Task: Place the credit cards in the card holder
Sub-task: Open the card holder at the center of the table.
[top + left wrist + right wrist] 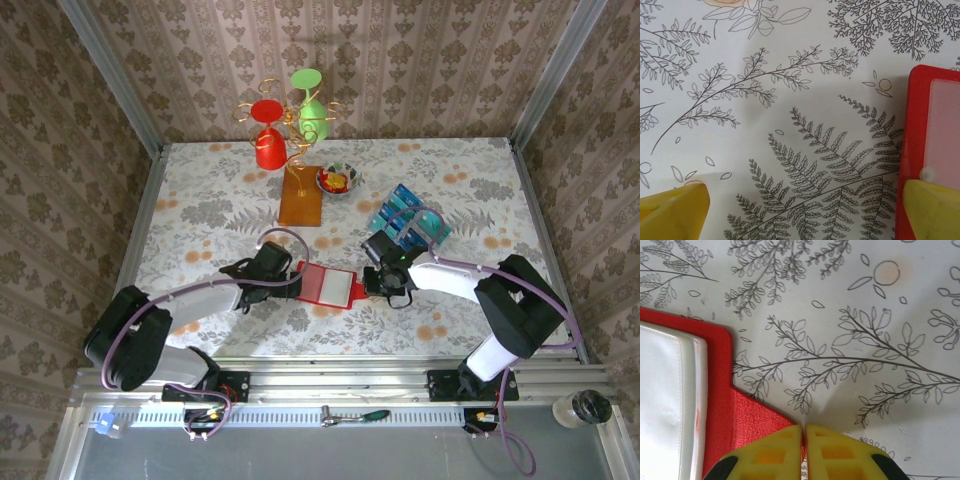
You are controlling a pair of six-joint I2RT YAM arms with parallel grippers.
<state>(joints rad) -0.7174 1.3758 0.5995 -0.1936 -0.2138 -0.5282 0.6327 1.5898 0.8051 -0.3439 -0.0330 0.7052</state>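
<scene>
While the card holder (pixel 325 285) lies open and flat on the floral tablecloth (pixel 200 220), toward 6 o'clock of the table's middle, both arms flank it. At its 9 o'clock, the left gripper (pixel 293 277) hangs with yellow fingers (pixel 670 210) spread wide, one tip over the red edge (pixel 920 125). At its 3 o'clock, the right gripper (pixel 372 283) has its fingertips (pixel 775 452) pressed together at the corner of the red flap (pixel 752 422); whether the flap is caught between them cannot be told. The credit cards (pixel 405 200) stand in a clear rack (pixel 428 232) between 1 and 2 o'clock of the holder, well apart from it. An orange stand base (pixel 300 195) sits at 12 o'clock.
</scene>
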